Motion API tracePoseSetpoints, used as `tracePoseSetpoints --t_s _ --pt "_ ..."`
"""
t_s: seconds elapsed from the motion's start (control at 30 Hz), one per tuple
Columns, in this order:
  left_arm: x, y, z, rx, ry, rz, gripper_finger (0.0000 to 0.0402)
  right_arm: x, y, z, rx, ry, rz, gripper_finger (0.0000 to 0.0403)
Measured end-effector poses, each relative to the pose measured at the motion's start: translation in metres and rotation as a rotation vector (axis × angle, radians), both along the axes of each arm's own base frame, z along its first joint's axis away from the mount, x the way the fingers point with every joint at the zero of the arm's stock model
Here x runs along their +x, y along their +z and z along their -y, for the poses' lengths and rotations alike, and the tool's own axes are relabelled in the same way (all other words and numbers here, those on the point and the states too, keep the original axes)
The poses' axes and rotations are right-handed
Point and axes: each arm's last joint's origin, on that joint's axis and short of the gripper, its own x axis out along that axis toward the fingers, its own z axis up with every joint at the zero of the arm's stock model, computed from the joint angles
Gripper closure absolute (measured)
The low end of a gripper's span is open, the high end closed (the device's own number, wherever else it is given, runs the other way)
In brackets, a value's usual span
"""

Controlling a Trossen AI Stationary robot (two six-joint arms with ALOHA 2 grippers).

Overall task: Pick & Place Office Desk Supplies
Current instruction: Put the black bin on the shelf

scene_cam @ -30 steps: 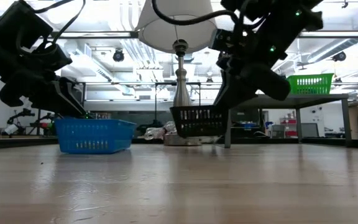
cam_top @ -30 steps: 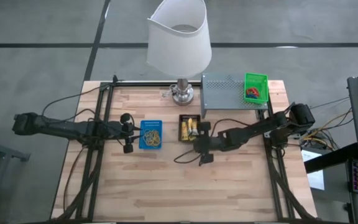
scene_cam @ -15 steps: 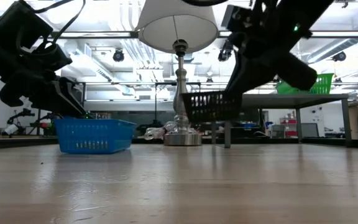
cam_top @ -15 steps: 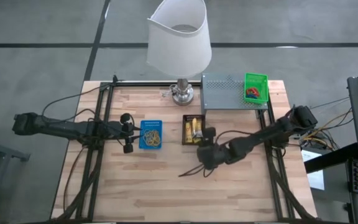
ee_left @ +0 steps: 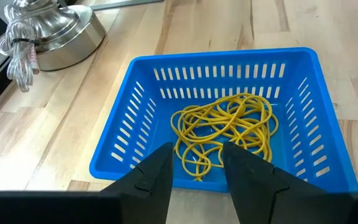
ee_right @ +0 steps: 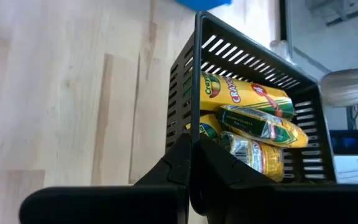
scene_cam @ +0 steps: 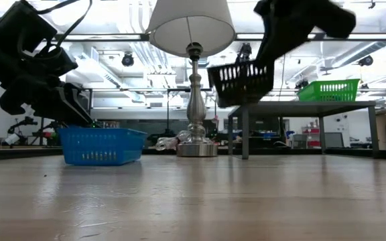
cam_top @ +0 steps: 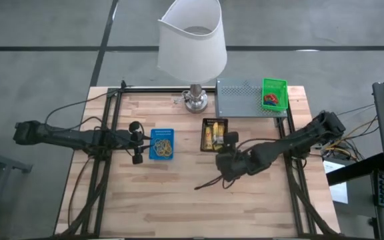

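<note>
The right claw (ee_right: 191, 163) is clamped shut on the near wall of the black tray (ee_right: 247, 106), which hangs clear of the tabletop (scene_cam: 193, 201) in the low view. Inside the tray lie the yellow packets (ee_right: 247, 127), crayon packs by their print. So the step in hand looks like carrying the loaded tray toward the grey shelf (cam_top: 242, 100). The next move calls for keeping the tray level, since it is tilted in the wrist view and the packets could slide, then clearing the shelf's edge before setting down.

Farther along the tabletop, the left claw (ee_left: 194, 168) hovers just over the near rim of the blue tray (ee_left: 135, 118), fingers part-way apart and gripping nothing, above the yellow bands (ee_left: 222, 127) piled inside. That arm appears to wait.

At the back, the green tray (cam_top: 275, 93) sits on the shelf with something red and dark in it, too small to name. The lamp (cam_top: 192, 40) shade hides some of the floor behind the table. The right claw's fingertips are hard to make out from above.
</note>
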Motion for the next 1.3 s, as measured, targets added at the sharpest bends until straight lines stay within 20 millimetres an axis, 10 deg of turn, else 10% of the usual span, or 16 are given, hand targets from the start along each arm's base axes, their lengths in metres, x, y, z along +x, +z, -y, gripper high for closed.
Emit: tracePoseSetpoints --t_s 0.8,1.3 --pt "0.000 0.000 0.000 0.000 0.000 0.000 0.0258 -0.123 0.075 0.075 -0.118 -0.017 0.068 0.0390" --pt "0.000 0.000 0.000 0.000 0.000 0.000 0.0259 -0.144 0.080 0.134 -0.050 -0.037 -0.049 0.0390"
